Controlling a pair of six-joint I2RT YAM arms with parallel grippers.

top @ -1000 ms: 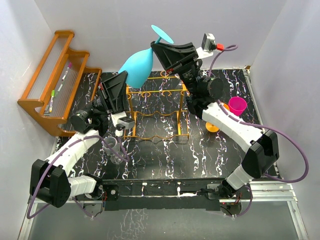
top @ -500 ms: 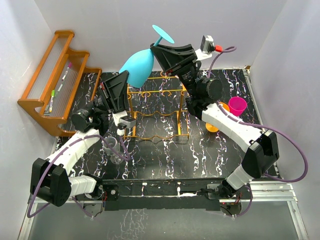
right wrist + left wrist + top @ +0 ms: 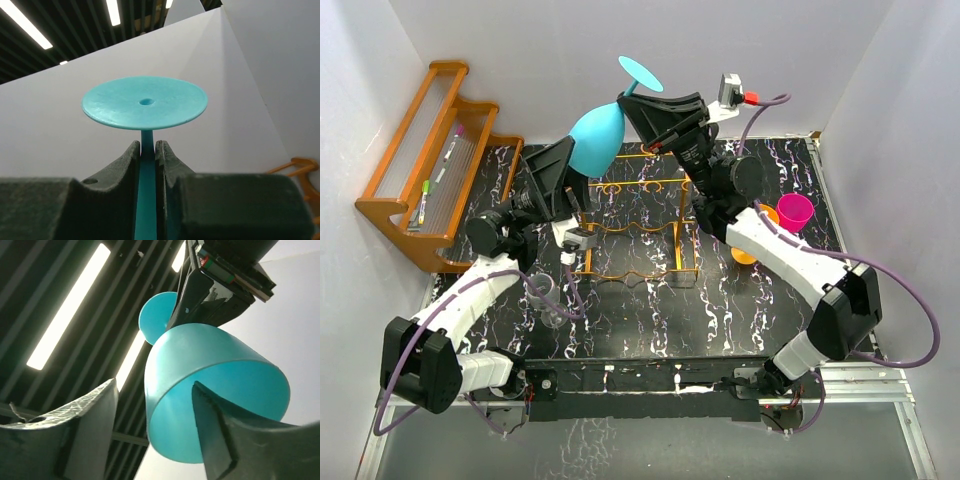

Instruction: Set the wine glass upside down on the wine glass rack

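The wine glass (image 3: 595, 140) is clenched by its stem in the right claw (image 3: 146, 150), with the foot just above the fingertips, so that the bowl points mouth-down as hanging requires. The bowl is carried tilted, below and left of that claw, over the far edge of the wine glass rack (image 3: 640, 229) and not yet seated. The left claw (image 3: 155, 385) is spread open at the bowl's rim, gripping nothing, seemingly to steady it.

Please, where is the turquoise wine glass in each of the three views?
Top external: the wine glass is at upper centre, tilted, foot uppermost.
Left wrist: its bowl fills the centre, beyond the open left gripper.
Right wrist: its foot is at centre, with the stem pinched below.
Shared landmark: the right gripper on the stem.
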